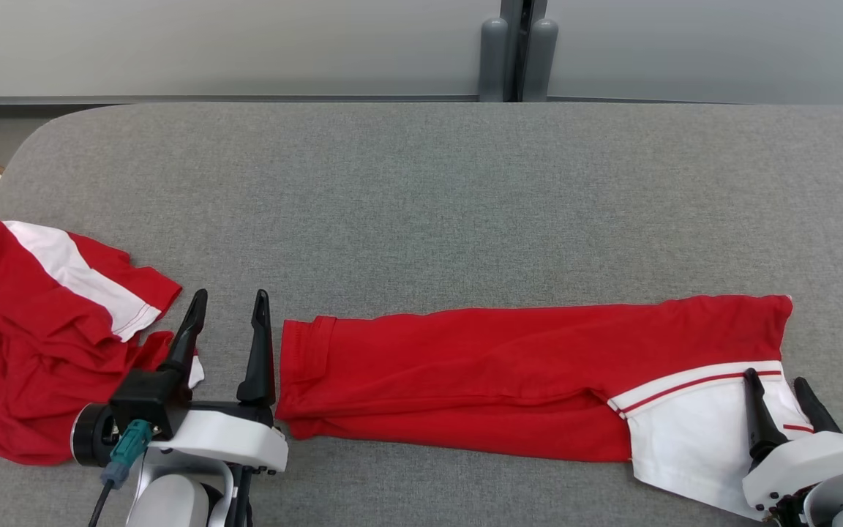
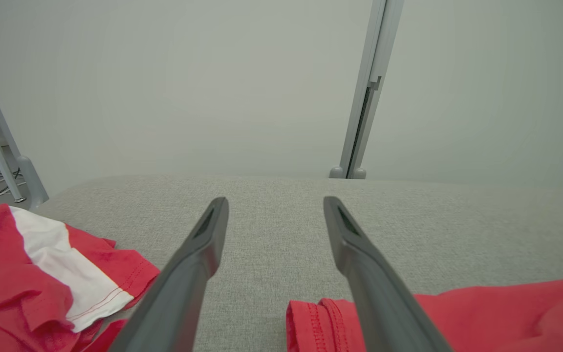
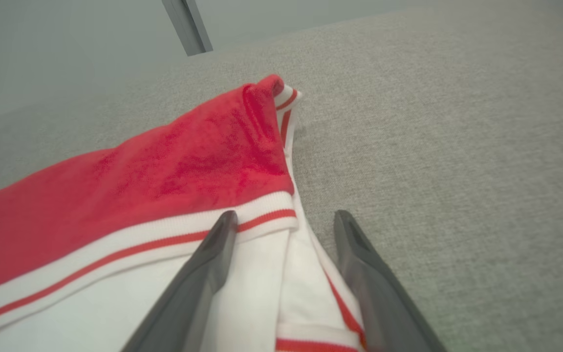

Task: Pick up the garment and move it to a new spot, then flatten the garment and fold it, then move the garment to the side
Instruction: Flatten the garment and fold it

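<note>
Red cloth garment with white striped end (image 1: 465,373) lies strip-folded along grey fabric tabletop's (image 1: 392,205) near edge; left fingers (image 1: 259,351), right fingers (image 1: 757,410) spread, empty, one per end, right ones likely about to grip white end

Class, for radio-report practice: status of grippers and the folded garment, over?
Left gripper open at left end of folded garment. Right gripper open over its white end. Nothing held. Crumpled red garment lies apart, left.

A grey fabric-covered table (image 1: 421,190) bears a folded red garment (image 1: 480,373) and a crumpled red heap (image 1: 34,344).
</note>
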`<state>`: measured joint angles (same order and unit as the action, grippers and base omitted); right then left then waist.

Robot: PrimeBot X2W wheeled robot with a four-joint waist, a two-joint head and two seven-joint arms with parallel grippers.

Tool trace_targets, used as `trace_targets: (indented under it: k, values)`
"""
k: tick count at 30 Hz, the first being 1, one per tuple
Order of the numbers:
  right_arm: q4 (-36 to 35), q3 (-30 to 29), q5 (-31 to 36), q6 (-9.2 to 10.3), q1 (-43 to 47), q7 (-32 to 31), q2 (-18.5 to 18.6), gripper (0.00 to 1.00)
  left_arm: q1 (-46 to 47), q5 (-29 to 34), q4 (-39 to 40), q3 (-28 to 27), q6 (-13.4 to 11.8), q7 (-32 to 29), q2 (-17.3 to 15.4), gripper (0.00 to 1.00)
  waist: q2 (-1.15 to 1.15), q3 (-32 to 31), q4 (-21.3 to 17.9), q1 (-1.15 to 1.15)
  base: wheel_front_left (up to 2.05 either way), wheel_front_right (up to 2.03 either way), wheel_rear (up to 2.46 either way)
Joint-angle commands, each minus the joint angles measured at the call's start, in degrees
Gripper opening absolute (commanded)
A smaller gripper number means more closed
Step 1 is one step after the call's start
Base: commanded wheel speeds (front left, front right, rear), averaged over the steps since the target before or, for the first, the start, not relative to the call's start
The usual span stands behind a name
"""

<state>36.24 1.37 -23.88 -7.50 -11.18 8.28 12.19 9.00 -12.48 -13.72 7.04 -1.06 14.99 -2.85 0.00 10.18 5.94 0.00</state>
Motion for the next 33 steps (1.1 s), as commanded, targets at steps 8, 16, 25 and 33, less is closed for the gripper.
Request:
trace_targets:
  k: [8,16,25,33]
  values:
    - [3.44,3.93,-3.57,0.01,-1.07,-1.84,0.12,0.00,1.90,0.32,0.04,-1.96,0.42,0.26,-0.15,1.00,0.00,0.36,0.25,0.00,0.00,0.00,0.00]
    - [6.40,2.18,-5.24,0.14,-3.20,0.78,3.93,0.00,1.76,0.29,-0.01,-1.92,0.02,0.26,-0.14,1.00,0.00,-0.16,-0.50,0.00,0.00,0.00,0.00]
    - [14.60,-4.65,-0.48,0.07,-8.52,2.07,11.63,0.00,1.36,-0.31,-0.23,-1.15,-0.40,0.26,-0.14,1.00,0.00,-1.14,-1.01,0.00,0.00,0.00,0.00]
    - [15.48,-3.91,2.31,0.06,-11.20,1.02,11.03,0.00,-0.52,-1.43,-1.30,-1.31,-0.45,0.26,-0.16,1.00,0.00,-4.03,-1.80,0.00,0.00,0.00,0.00]
